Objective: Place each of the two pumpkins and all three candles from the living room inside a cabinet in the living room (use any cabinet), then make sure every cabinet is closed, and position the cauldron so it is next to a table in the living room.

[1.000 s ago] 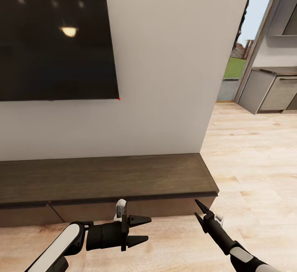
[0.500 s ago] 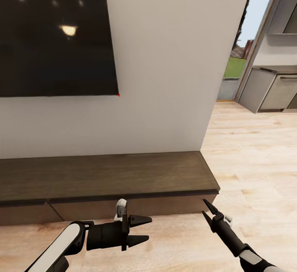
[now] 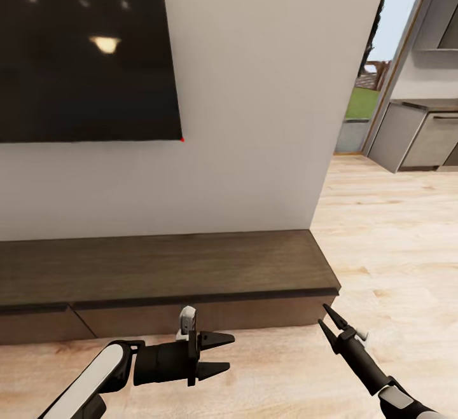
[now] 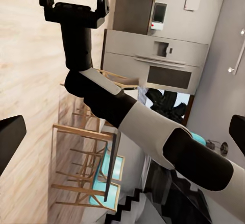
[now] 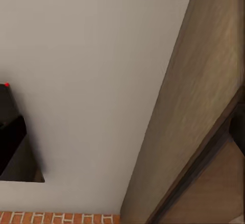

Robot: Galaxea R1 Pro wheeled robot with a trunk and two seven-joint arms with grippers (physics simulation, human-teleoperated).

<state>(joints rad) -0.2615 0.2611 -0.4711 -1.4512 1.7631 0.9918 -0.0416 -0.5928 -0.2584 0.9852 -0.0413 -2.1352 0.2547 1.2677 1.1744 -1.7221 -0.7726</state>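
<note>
Cabinet (image 3: 165, 266) at twelve o'clock: stiff, handleless drawers, so I'd hook an edge. Left end effector (image 3: 213, 353) and right end effector (image 3: 328, 317) both spread, empty.

Home living room, wall television (image 3: 86, 53), low cabinet (image 3: 159, 269), kitchen units (image 3: 420, 142) beyond

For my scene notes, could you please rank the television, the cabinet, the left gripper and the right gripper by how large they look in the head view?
1. Television, cut off by the frame.
2. Cabinet, nearly as large, also cut off.
3. Left gripper and right gripper: both small, the left one larger.
</note>
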